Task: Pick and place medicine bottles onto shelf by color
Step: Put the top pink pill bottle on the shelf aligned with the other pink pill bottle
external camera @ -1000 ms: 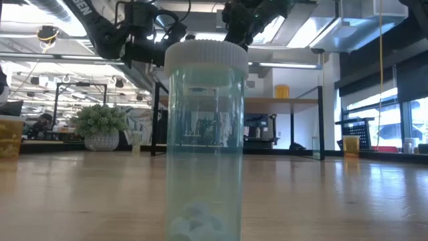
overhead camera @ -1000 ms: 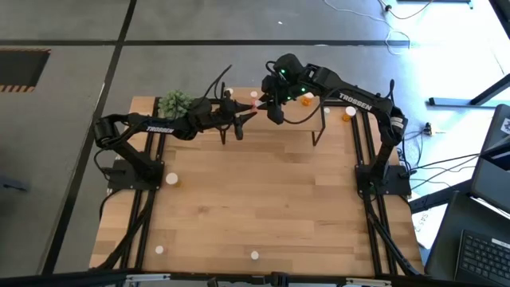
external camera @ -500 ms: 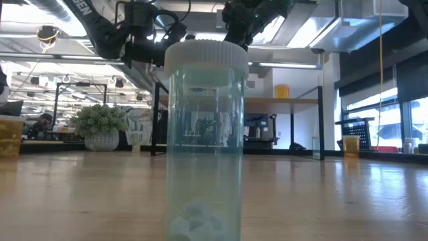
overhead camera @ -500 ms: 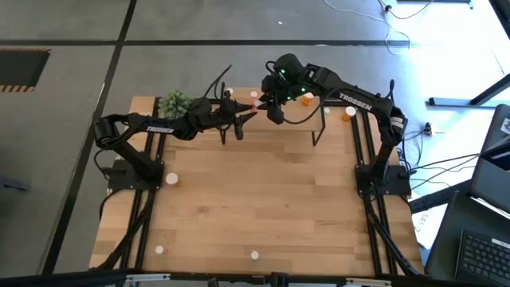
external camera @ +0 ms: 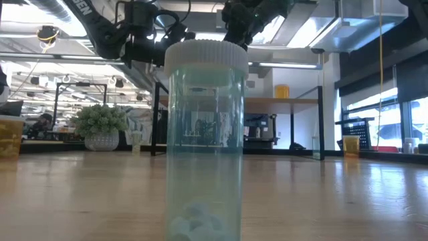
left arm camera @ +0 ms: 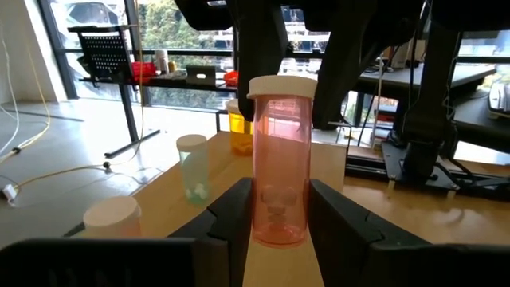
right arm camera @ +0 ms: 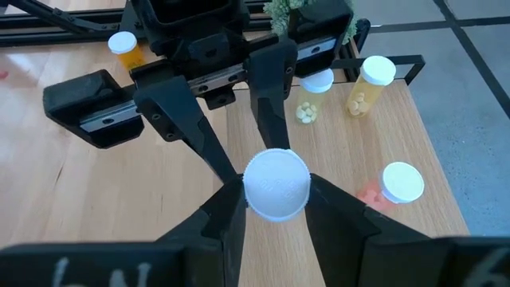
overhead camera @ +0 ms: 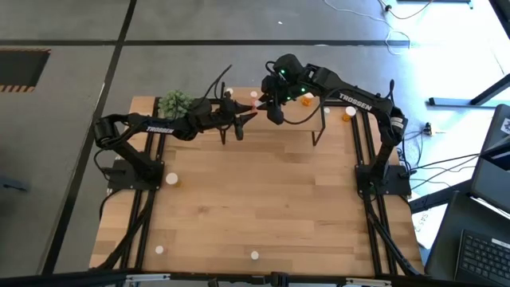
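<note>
Both grippers grasp one pink bottle (left arm camera: 280, 159) over the shelf (overhead camera: 307, 112): the left gripper (left arm camera: 277, 209) pinches its body from the sides, its fingers (left arm camera: 237, 211) pressed against the pink wall near the base, while the right gripper (right arm camera: 275, 199) clamps the white cap (right arm camera: 276, 183) from above, a finger on each side. The bottle is held upright with its base above the shelf board. Just past the left gripper, on the same board, stand a pale green bottle (left arm camera: 192, 167) and, farther on, an orange bottle (left arm camera: 239, 127), with a white-capped one (left arm camera: 111, 217) close beside the fingers. Beyond the right gripper stand a yellow bottle (right arm camera: 368, 84), a pink bottle and an orange-yellow one (right arm camera: 126, 48) on the table (overhead camera: 255, 191). Nearest the low camera, well away from both grippers, a clear green bottle (external camera: 204, 140) stands on the table; a potted plant (external camera: 101, 127) sits far behind it.
</note>
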You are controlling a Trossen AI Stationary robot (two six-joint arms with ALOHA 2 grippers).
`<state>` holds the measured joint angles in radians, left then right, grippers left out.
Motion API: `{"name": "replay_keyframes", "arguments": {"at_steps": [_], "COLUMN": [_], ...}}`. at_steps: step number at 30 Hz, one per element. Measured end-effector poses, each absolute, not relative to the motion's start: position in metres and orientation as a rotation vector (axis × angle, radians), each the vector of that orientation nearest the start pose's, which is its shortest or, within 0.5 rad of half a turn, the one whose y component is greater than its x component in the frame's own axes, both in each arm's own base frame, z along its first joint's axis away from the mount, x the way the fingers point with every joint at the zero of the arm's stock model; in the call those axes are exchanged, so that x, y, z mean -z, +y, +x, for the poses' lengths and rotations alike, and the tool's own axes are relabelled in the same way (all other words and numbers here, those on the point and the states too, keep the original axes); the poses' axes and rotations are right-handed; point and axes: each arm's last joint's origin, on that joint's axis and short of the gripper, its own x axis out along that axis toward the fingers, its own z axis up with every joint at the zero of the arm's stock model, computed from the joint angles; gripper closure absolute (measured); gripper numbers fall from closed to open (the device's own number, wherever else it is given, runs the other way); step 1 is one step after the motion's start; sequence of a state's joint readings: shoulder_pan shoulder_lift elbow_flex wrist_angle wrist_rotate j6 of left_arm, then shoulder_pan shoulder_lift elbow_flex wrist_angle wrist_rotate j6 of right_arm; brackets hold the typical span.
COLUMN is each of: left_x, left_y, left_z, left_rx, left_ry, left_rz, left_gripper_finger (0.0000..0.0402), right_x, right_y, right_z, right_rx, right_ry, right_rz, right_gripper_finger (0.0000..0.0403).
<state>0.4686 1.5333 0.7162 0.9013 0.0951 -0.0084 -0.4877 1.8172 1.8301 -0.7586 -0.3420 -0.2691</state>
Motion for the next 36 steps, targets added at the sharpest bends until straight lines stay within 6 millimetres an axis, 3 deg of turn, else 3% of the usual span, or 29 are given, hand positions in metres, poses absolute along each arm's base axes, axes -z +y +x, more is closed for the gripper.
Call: {"name": "replay_keyframes", "arguments": {"at_steps": [14, 26, 36], "left_x": [-0.238, -0.2378, -0.2391], "left_y": [0.1411, 0.1413, 0.1413], "left_z": [0.2845, 0.2845, 0.2844], "left_rx": [-0.378, -0.38, -0.382], "left_ry": [-0.093, -0.093, -0.098], "left_rz": [-0.014, -0.017, 0.024], "left_gripper_finger": [0.0294, 0.026, 0.0259], "right_x": [-0.3581, -0.3583, -0.3561], "right_y": [-0.1781, -0.1782, -0.1772], "right_z": [0.3565, 0.3564, 0.3545], "right_rx": [0.045, 0.045, 0.041], "right_ry": [0.693, 0.692, 0.722], "right_rz": [0.042, 0.041, 0.055], "right_gripper_finger": [0.0283, 0.0283, 0.0283]}}
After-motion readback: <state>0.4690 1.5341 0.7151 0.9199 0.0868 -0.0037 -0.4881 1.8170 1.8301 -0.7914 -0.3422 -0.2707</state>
